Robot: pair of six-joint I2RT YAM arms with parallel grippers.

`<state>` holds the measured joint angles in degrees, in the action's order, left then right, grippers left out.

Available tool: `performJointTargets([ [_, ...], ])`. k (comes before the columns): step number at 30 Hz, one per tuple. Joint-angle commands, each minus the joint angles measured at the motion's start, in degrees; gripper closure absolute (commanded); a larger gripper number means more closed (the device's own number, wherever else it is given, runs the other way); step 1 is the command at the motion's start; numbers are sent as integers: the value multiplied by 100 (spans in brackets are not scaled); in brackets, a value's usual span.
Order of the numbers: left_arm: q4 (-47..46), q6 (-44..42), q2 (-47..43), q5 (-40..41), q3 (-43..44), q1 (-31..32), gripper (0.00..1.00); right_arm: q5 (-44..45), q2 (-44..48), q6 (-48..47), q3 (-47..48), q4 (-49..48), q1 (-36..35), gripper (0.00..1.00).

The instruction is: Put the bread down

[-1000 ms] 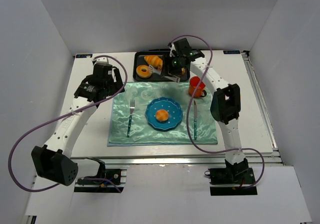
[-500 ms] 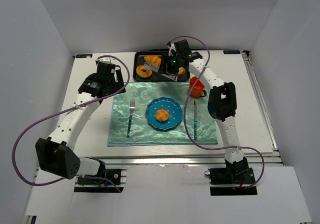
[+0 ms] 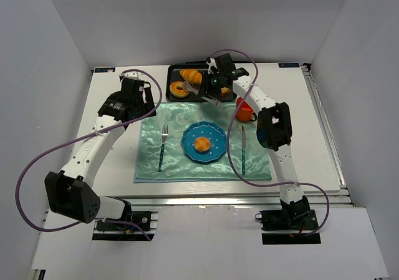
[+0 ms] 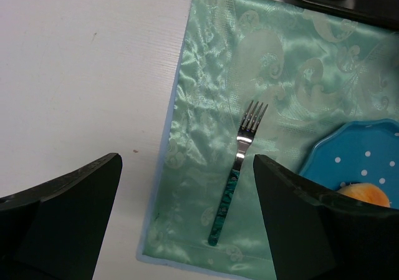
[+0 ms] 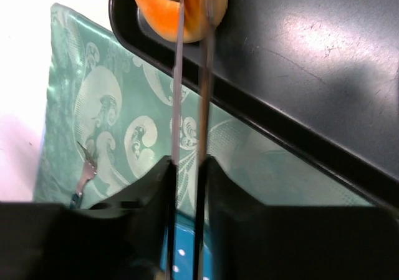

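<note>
Currently the ring-shaped bread (image 5: 187, 5) lies in the black tray (image 5: 299, 55) at the far edge of the white table (image 3: 112, 168), beside a croissant (image 3: 191, 75). The tray's near rim borders the green placemat (image 3: 149, 161). The tongs (image 5: 190, 105) overlie the bread; the right gripper (image 5: 187, 168) clamps them, arm stretched far forward. The left gripper (image 4: 187, 168) hovers above the fork (image 4: 240, 161), fingers spread, holding nothing

Right wrist: tongs at the doughnut

I saw my right gripper (image 5: 187, 174) clamped on a pair of thin metal tongs (image 5: 203, 93), their blades close together and reaching the orange doughnut (image 5: 156, 5) in the black tray (image 5: 299, 74). Below the tray's rim lay the green placemat (image 5: 106, 118), with fork (image 5: 84, 174) tines at left and a sliver of blue dotted plate (image 5: 182, 258).
</note>
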<state>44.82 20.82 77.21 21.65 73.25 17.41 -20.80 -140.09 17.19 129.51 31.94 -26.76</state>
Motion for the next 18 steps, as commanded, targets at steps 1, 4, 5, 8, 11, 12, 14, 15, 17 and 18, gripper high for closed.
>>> performJointTargets([
  [1, 1, -34, -206, 94, 75, -18, 2, -161, -1, 3, 162, -83, -39, 73],
  [4, 9, -43, -250, 120, 84, -18, 2, -249, 113, 214, 205, -215, -39, 90],
  [5, -8, -60, -259, 129, 101, -18, 2, -284, 201, 284, 241, -302, -39, 93],
  [8, -26, -69, -303, 138, 136, -18, 2, -311, 438, 653, 268, -487, -39, 97],
  [11, -52, -69, -373, 138, 154, -18, 2, -320, 719, 1014, 241, -733, -31, 97],
  [12, -52, -69, -399, 147, 163, -18, 2, -294, 807, 1067, 224, -777, -31, 97],
  [14, -43, -87, -478, 147, 198, -18, 2, -232, 1141, 1129, 92, -812, -39, 97],
  [15, -52, -78, -505, 147, 207, -18, 2, -214, 1264, 1129, 13, -795, -31, 97],
  [17, -61, -78, -627, 164, 216, -18, 2, -240, 1736, 1085, -389, -664, -4, 97],
  [18, -52, -87, -663, 173, 207, -18, 2, -284, 1896, 1059, -548, -576, 4, 97],
])
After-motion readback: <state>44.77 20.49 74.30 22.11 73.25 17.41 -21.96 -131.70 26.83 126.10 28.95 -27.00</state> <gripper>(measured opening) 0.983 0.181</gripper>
